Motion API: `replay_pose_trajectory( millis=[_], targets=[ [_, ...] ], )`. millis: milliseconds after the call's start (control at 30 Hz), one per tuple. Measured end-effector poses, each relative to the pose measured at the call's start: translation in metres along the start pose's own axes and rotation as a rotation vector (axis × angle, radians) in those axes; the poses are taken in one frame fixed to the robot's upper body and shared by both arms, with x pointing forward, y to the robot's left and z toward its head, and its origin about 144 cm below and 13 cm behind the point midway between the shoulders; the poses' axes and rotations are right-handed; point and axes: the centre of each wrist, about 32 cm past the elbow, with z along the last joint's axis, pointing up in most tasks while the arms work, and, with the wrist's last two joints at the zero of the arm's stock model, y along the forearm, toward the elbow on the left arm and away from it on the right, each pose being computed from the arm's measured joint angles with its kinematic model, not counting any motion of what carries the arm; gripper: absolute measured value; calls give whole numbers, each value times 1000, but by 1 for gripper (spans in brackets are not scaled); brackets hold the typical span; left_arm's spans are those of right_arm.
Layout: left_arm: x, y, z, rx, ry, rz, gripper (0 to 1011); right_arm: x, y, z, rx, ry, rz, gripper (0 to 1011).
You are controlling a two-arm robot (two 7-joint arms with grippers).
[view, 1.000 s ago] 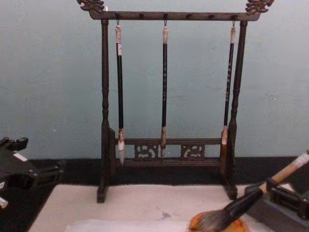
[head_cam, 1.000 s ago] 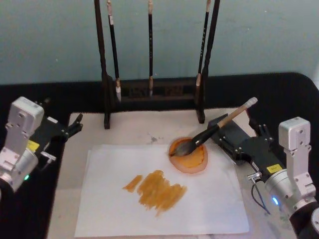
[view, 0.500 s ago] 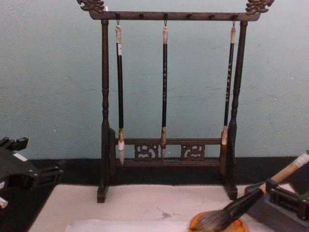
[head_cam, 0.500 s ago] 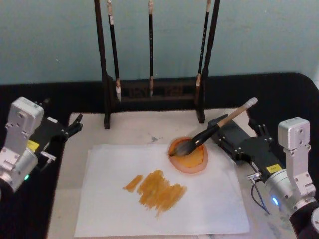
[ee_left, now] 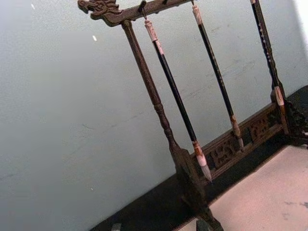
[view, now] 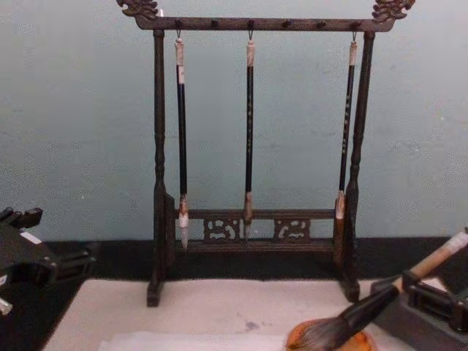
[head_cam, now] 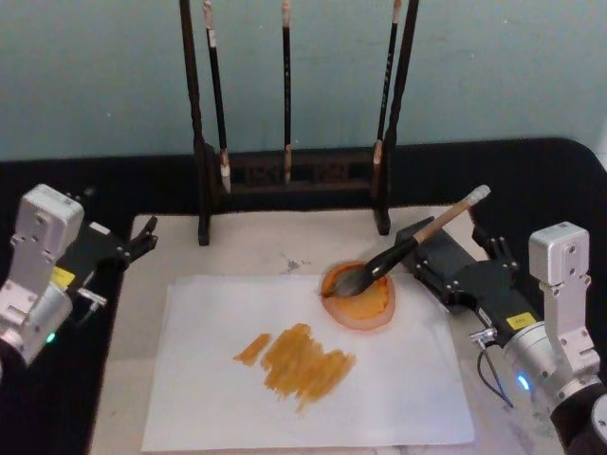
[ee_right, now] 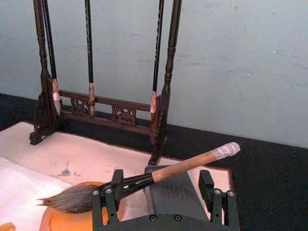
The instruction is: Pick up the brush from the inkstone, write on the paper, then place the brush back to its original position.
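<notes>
The brush [head_cam: 408, 245] lies at a slant, its dark bristles in the round orange inkstone [head_cam: 365, 311] and its tan handle propped on a grey block [head_cam: 448, 248]. In the right wrist view the brush [ee_right: 183, 167] crosses just past the fingertips. My right gripper [head_cam: 453, 256] stands open, its fingers on either side of the grey block [ee_right: 168, 192], not holding the brush. The paper [head_cam: 389, 379] lies flat in front with a smear of strokes on it. My left gripper [head_cam: 137, 242] is parked open at the table's left edge.
A dark wooden rack [head_cam: 289, 175] with three slim hanging brushes stands at the back of the mat, also seen in the chest view [view: 248, 219]. The inkstone sits on the paper's far edge, just right of centre. Black tabletop surrounds the pale mat [head_cam: 256, 242].
</notes>
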Motion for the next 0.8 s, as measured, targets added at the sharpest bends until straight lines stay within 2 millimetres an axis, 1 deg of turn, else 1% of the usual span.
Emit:
replay_pose_trajectory(
  millis=[800],
  targets=[
    [0, 0, 0, 0, 0, 0, 1010, 0, 0, 0, -1, 0, 0, 1000]
  ],
)
